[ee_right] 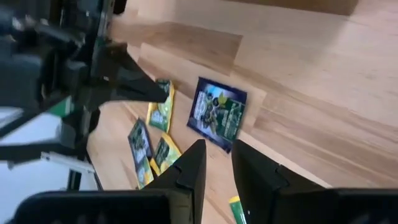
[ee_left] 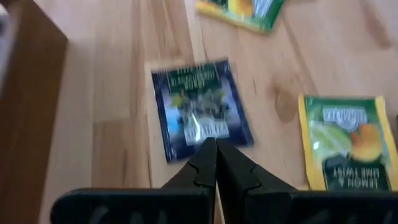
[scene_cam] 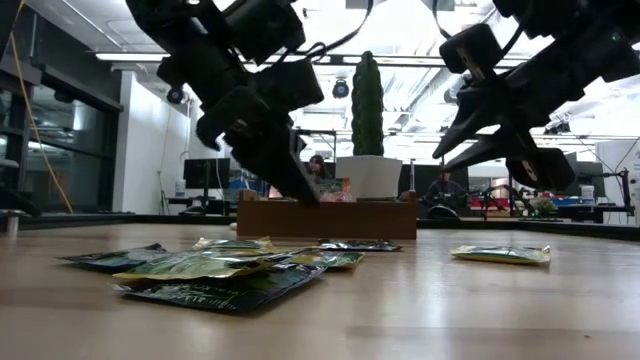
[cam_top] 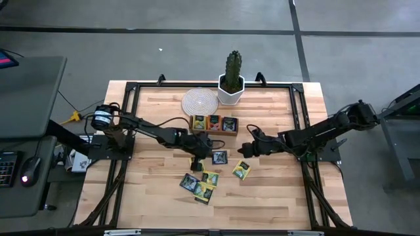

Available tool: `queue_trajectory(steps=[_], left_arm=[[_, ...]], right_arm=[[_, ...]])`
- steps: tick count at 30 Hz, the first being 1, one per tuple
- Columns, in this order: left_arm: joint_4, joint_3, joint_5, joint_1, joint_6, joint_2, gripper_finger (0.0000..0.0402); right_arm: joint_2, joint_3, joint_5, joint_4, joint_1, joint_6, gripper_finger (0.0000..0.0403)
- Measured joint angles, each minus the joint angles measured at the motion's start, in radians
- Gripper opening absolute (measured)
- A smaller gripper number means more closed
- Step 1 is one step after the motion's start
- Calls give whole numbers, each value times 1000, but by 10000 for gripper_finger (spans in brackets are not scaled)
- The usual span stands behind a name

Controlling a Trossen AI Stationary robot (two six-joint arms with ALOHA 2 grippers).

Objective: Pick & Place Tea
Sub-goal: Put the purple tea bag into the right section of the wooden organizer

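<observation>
Closest to the low camera, a loose heap of tea packets (scene_cam: 215,275) lies flat on the table's (cam_top: 275,196) front half, green over dark, with one yellow-green packet (scene_cam: 500,254) off on its own. From above that same loner (cam_top: 241,170) sits near the right arm, and a dark blue packet (cam_top: 220,157) lies by itself between the heap and the wooden tray (cam_top: 213,124).

Left gripper (ee_left: 216,149) hovers right at the near edge of that blue packet (ee_left: 200,109), fingers pressed together, nothing in them. Right gripper (ee_right: 216,152) hangs above the table on the other side of the blue packet (ee_right: 217,113), fingers slightly apart, also empty.

Judging by the pose, the blue packet looks like the target. A flat foil square gives little to bite on, so the left fingers would need to part first, then come down straddling one edge, or nudge the packet to lift a lip. Pinching square across an edge should stop it twisting.

Watch the crowding: both arms aim at the same patch, so one should yield. The tray stands just behind, already holding some packets in its compartments. Further back a woven coaster (cam_top: 199,101) and a potted cactus (cam_top: 232,77) sit clear of the action.
</observation>
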Motion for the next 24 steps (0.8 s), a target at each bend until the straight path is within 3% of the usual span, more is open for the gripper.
queue_trajectory(steps=[8, 15, 24], left_arm=[[-24, 22, 13, 0, 1, 65, 0], [-46, 65, 7, 0, 33, 100, 0], [-5, 70, 7, 0, 73, 110, 0]], right_arm=[[76, 72, 22, -30, 0, 32, 74], [199, 231, 17, -263, 0, 16, 74], [329, 271, -59, -242, 0, 62, 74]])
